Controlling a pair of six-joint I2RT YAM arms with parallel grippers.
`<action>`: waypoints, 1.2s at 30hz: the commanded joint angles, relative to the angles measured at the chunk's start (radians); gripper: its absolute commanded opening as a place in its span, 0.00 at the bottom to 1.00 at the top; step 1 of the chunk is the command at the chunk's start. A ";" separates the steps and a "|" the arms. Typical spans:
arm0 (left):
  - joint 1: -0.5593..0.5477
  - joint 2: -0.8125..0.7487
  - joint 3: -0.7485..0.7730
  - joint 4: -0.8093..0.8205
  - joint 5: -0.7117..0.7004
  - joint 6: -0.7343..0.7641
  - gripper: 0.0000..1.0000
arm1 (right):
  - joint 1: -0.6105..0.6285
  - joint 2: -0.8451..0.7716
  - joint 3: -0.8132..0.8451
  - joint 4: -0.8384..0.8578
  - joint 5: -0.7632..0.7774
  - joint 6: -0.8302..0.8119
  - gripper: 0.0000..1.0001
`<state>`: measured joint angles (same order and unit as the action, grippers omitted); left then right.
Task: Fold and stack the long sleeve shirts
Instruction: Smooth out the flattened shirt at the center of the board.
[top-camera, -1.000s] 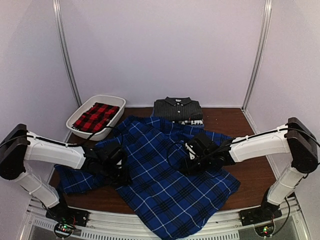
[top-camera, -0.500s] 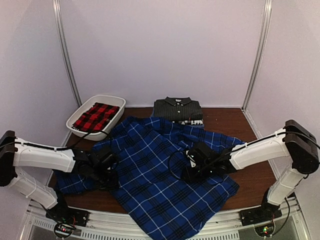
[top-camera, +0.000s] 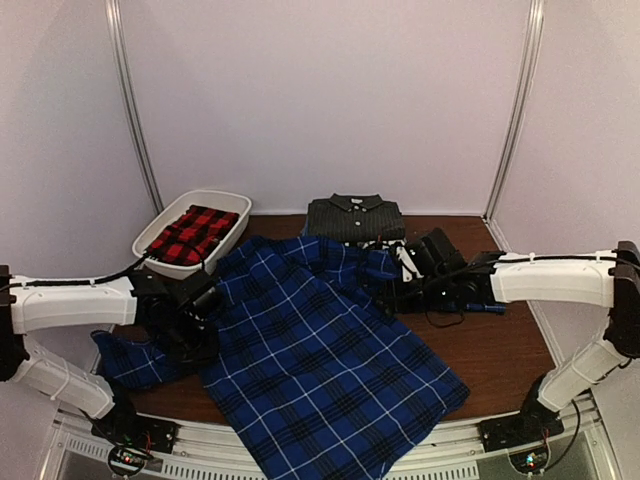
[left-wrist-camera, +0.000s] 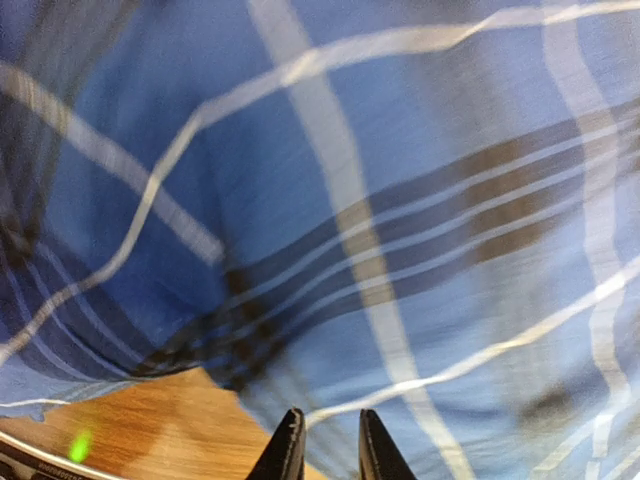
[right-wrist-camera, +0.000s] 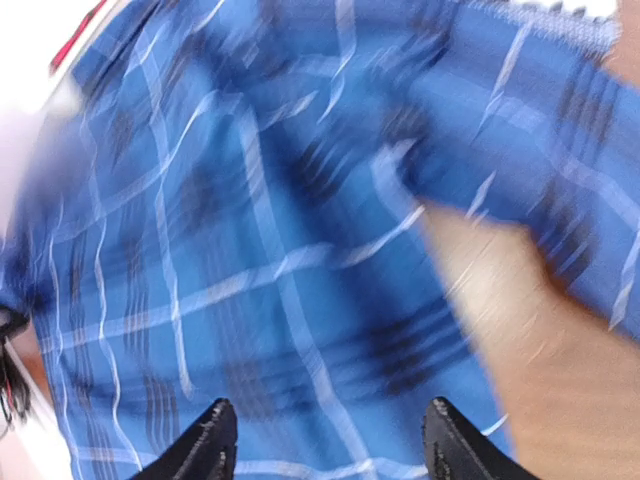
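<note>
The large blue-and-black plaid shirt (top-camera: 320, 360) lies spread over the middle of the table and hangs over the front edge. My left gripper (top-camera: 195, 330) is at its left edge, jaws nearly together on the cloth (left-wrist-camera: 400, 200), low over the wood. My right gripper (top-camera: 400, 275) is open and empty above the shirt's back right part (right-wrist-camera: 250, 250), near where the sleeve joins the body. The dark charcoal striped shirt (top-camera: 355, 218) lies folded at the back. The red-and-black plaid shirt (top-camera: 195, 232) lies in the white tub (top-camera: 232, 200).
The tub stands at the back left. Bare brown table (top-camera: 500, 340) shows to the right of the blue shirt. A sleeve (top-camera: 125, 360) bunches at the left front. Metal frame posts stand at the back corners.
The blue plaid shirt has slid left and lies flatter. My left gripper has moved left with the cloth. My right gripper has left the shirt's middle and moved back and to the right.
</note>
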<state>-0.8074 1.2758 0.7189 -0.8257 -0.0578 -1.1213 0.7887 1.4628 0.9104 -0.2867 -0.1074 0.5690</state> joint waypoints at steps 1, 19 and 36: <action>0.020 0.045 0.163 -0.021 -0.048 0.098 0.20 | -0.102 0.086 0.077 0.018 -0.004 -0.051 0.70; 0.136 0.325 0.371 0.183 0.105 0.399 0.20 | -0.214 0.450 0.352 0.040 0.102 -0.175 0.75; 0.146 0.395 0.322 0.288 0.193 0.463 0.20 | -0.170 0.335 0.372 -0.061 0.219 -0.216 0.77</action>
<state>-0.6685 1.6562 1.0576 -0.5884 0.1062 -0.6865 0.5991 1.8732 1.2507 -0.3065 0.0582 0.3611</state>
